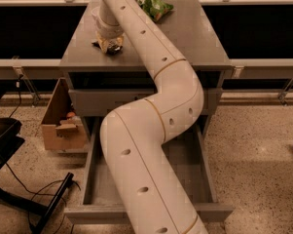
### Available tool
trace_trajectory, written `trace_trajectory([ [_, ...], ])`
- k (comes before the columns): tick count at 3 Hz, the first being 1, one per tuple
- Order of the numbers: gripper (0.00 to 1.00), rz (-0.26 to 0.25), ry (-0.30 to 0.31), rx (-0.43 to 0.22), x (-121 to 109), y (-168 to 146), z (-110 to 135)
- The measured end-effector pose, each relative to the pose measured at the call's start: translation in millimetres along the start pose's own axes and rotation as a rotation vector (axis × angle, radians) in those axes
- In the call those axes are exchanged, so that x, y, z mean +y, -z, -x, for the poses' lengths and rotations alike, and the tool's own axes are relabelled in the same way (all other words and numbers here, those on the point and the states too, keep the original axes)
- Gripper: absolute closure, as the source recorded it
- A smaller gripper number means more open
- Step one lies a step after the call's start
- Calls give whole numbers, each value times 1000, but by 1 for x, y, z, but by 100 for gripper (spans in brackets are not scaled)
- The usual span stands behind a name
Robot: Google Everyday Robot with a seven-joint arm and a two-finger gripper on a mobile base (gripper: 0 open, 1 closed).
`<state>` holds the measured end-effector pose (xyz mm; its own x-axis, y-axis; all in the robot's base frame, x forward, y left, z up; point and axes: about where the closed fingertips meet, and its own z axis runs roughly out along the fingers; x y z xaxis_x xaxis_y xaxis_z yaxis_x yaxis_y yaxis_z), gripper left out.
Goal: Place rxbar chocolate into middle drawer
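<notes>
The rxbar chocolate is a small dark bar on the left part of the grey cabinet top; only its edges show under my gripper. My gripper is lowered right onto it, at the end of the white arm that rises from the bottom of the view. The middle drawer is pulled wide open below the cabinet, and the arm covers much of its flat tray.
A green snack bag lies at the back of the cabinet top. A shallower grey drawer above the open one is closed. A cardboard box and a black chair base stand on the floor at left.
</notes>
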<state>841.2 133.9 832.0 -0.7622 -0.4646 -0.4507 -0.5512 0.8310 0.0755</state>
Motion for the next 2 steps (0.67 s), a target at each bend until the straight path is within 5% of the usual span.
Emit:
trace_trajectory([
  [2, 100, 8, -7, -7, -3, 16, -3],
])
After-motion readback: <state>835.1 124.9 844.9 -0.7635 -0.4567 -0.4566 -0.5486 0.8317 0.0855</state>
